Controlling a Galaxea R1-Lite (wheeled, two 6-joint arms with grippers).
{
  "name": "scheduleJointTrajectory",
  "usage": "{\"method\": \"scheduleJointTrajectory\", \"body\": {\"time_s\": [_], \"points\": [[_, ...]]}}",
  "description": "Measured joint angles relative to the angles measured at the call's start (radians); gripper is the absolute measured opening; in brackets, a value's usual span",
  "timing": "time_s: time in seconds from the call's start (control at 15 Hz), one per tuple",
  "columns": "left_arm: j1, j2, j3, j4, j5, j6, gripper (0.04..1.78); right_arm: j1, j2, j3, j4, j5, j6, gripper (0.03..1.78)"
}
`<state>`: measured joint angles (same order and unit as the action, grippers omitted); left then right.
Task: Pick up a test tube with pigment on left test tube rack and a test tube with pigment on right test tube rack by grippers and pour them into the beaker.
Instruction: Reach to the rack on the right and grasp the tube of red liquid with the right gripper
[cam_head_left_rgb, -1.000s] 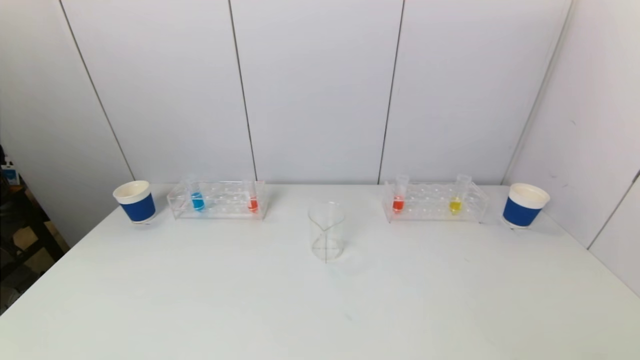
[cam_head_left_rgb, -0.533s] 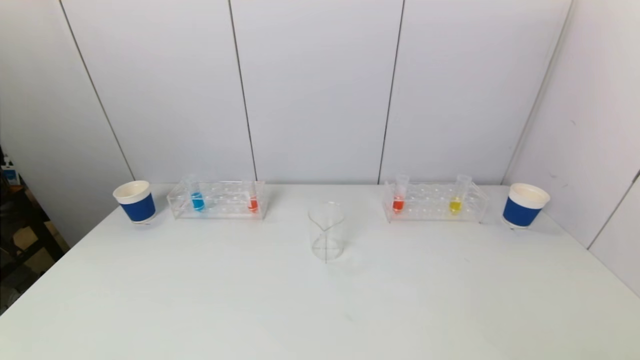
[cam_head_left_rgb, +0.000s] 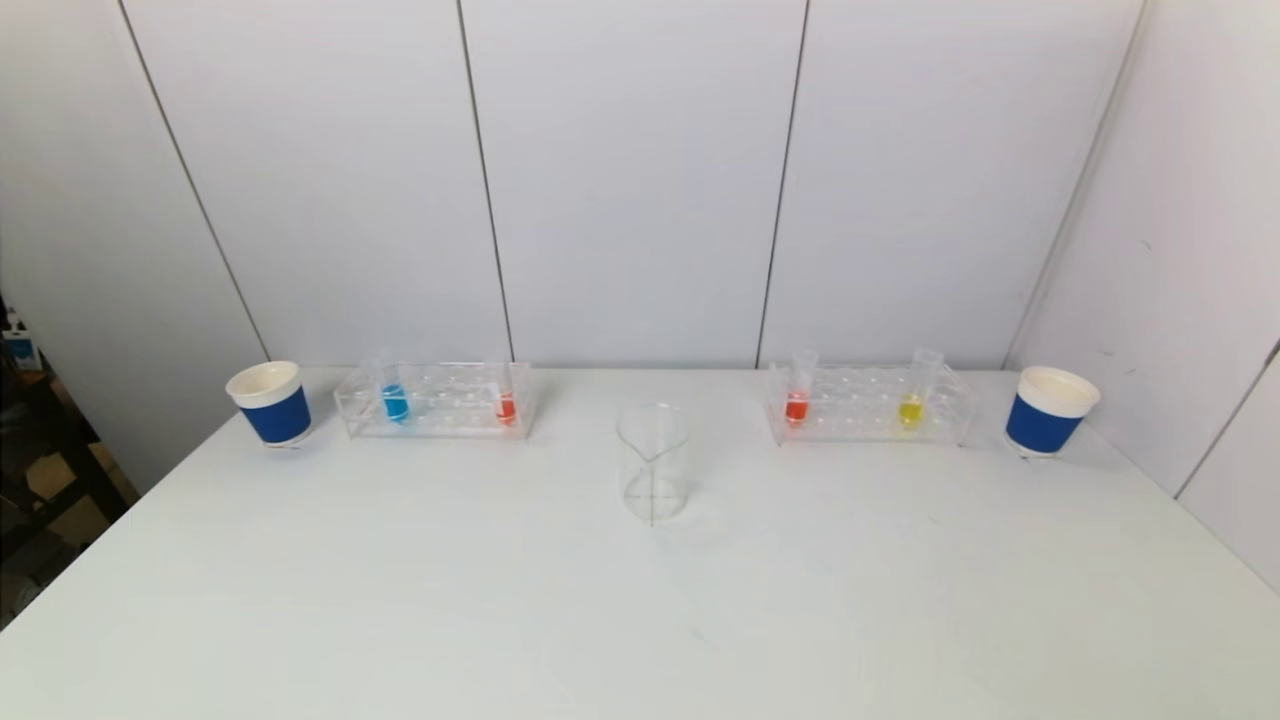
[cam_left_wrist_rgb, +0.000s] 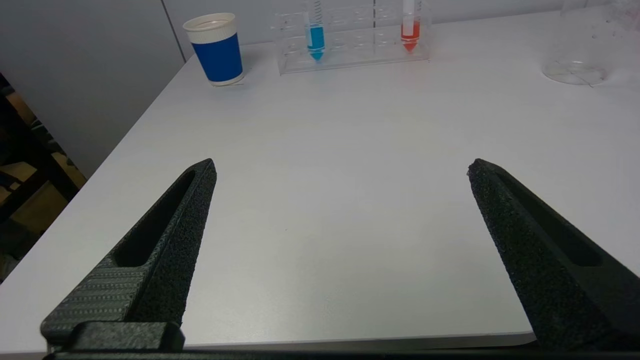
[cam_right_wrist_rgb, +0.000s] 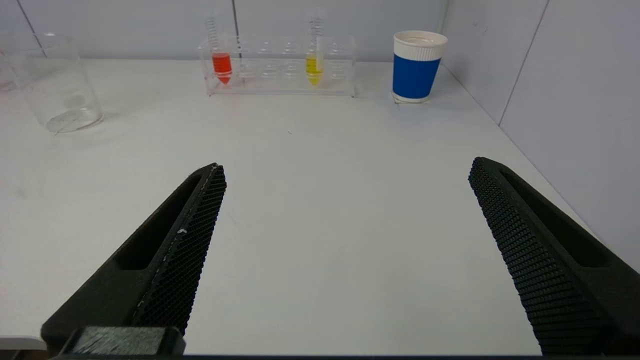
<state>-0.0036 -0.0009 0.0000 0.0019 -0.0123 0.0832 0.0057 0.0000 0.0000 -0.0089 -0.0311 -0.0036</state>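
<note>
Both claws, left claw (cam_left_wrist_rgb: 340, 167) and right claw (cam_right_wrist_rgb: 347, 167), hang released at the white desk's (cam_head_left_rgb: 640, 620) near edge; the clear glass beaker (cam_head_left_rgb: 652, 462) sits centred between the transparent racks, probably reachable by either arm.

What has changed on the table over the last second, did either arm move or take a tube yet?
Nothing visibly changed in the head view. The beaker, the left rack with its blue and red tubes, the right rack with its red and yellow tubes, and both blue cups sit where they were. Left gripper and right gripper are open and empty near the table's front edge.
</note>
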Motion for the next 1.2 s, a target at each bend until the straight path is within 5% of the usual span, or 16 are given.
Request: {"method": "scheduleJointTrajectory", "body": {"time_s": [0.33,0.87,1.2], "points": [[0.0,0.0,0.0,0.0,0.0,0.0,1.76,0.0,0.0,-0.025,0.005,0.0,-0.011,1.77],[0.0,0.0,0.0,0.0,0.0,-0.001,1.76,0.001,0.02,-0.244,0.132,0.057,-0.018,1.77],[0.0,0.0,0.0,0.0,0.0,-0.001,1.76,0.003,0.145,-0.387,0.138,0.048,-0.029,1.77]]}}
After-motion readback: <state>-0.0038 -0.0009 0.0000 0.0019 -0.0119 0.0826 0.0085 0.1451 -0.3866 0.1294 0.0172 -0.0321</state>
